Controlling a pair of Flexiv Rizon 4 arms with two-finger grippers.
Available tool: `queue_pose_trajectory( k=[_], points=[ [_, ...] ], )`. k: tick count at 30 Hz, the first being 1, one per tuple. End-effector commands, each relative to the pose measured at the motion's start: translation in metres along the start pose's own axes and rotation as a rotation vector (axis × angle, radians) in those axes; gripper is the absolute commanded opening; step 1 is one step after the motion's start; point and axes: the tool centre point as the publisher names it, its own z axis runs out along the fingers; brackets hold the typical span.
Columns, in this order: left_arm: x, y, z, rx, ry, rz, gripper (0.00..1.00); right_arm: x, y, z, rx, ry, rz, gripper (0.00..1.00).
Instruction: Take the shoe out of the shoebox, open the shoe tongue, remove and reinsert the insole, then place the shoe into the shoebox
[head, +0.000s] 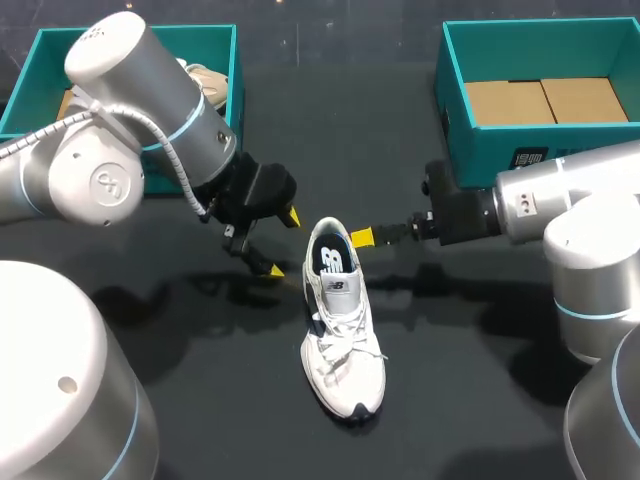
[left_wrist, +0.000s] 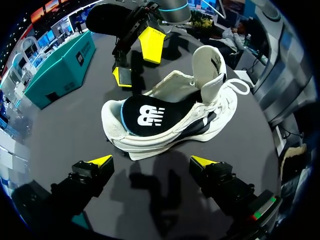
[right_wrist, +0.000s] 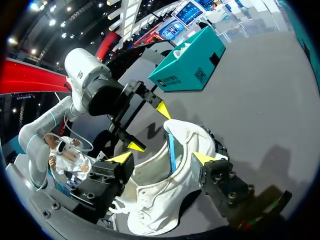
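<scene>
Presently, one white shoe (head: 342, 320) stands upright near the middle of the table (head: 450, 400), outside both boxes, with its heel toward the far edge and its toe toward the near edge. Its tongue (left_wrist: 210, 62) is lifted. The dark insole (head: 331, 258) lies inside and shows through the opening.

Left gripper (head: 281, 243): just beside the heel on the left-edge side, fingers spread wide, holding nothing.

Right gripper (right_wrist: 162, 157): at the heel from the right-edge side, fingers wide apart. One yellow tip is close against the collar, with no grasp apparent.

Left box (head: 220, 40): teal, at the far left corner, with a second, pale shoe (head: 210, 80) inside.

Right box (head: 450, 120): teal, at the far right corner, lined with cardboard.

Hazards, as judged: nothing pins the shoe, so a finger pushing from one side could slide or topple it. A tip dipping in for the insole may snag the collar or laces. The insole may buckle on its return if the tongue drops.
</scene>
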Motion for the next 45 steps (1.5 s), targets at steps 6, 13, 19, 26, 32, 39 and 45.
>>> queue_pose_trajectory(
  k=[6, 13, 19, 26, 32, 39, 45],
  points=[
    [-0.004, 0.021, -0.038, -0.032, 0.025, 0.044, 1.00, 0.003, 0.002, -0.046, 0.044, -0.093, 0.069, 0.68],
    [-0.008, 0.036, -0.067, -0.075, 0.034, 0.065, 1.00, 0.003, 0.013, -0.067, 0.179, -0.164, 0.166, 0.66],
    [-0.016, 0.053, -0.095, -0.091, 0.055, 0.070, 1.00, 0.003, 0.023, -0.083, 0.314, -0.209, 0.267, 0.68],
    [-0.027, 0.065, -0.126, -0.114, 0.074, 0.099, 1.00, 0.008, 0.032, -0.096, 0.394, -0.268, 0.331, 0.67],
    [-0.039, 0.080, -0.154, -0.121, 0.129, 0.178, 1.00, 0.017, 0.038, -0.104, 0.416, -0.402, 0.366, 0.66],
    [-0.063, 0.104, -0.186, -0.113, 0.149, 0.242, 1.00, 0.036, 0.045, -0.099, 0.377, -0.547, 0.402, 0.56],
    [-0.086, 0.132, -0.220, -0.121, 0.158, 0.293, 1.00, 0.058, 0.047, -0.074, 0.369, -0.678, 0.446, 0.48]
  ],
)
